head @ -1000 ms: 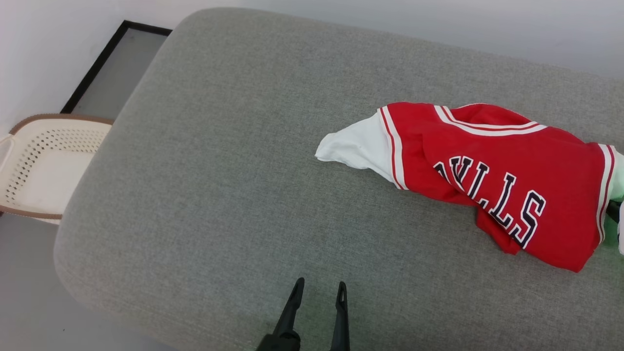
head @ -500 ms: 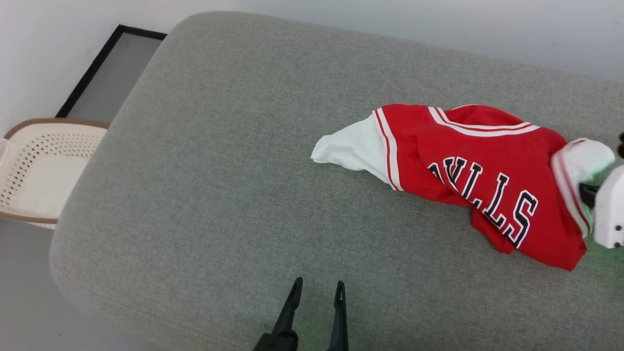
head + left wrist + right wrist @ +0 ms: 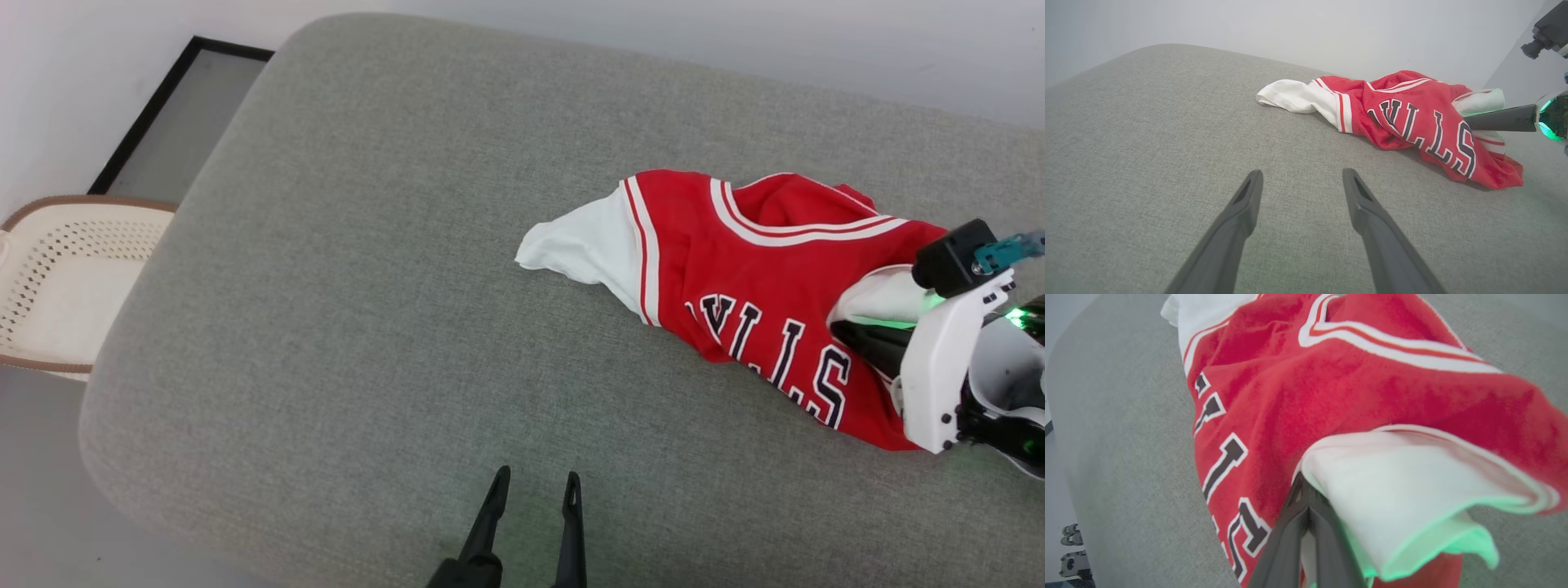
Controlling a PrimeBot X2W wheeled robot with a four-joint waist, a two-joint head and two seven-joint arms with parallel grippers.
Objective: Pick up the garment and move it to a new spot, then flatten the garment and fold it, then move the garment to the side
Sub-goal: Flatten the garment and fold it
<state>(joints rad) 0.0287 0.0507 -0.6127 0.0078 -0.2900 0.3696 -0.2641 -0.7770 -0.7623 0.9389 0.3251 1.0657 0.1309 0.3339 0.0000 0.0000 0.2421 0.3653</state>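
The right gripper (image 3: 849,335), jaws clamped on the jersey (image 3: 735,245), is pulling its edge leftward. The left gripper (image 3: 535,478) is waiting, jaws apart

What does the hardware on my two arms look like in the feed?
Left gripper: two long, slim dark fingers tapering to points, slotted near the tips. Right gripper: matching fingers on a white rounded wrist shell, with a green light, a black camera block and a teal connector.

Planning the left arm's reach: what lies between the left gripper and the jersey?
Nothing but bare grey cushion lies between the left gripper and the jersey, as the left wrist view shows.
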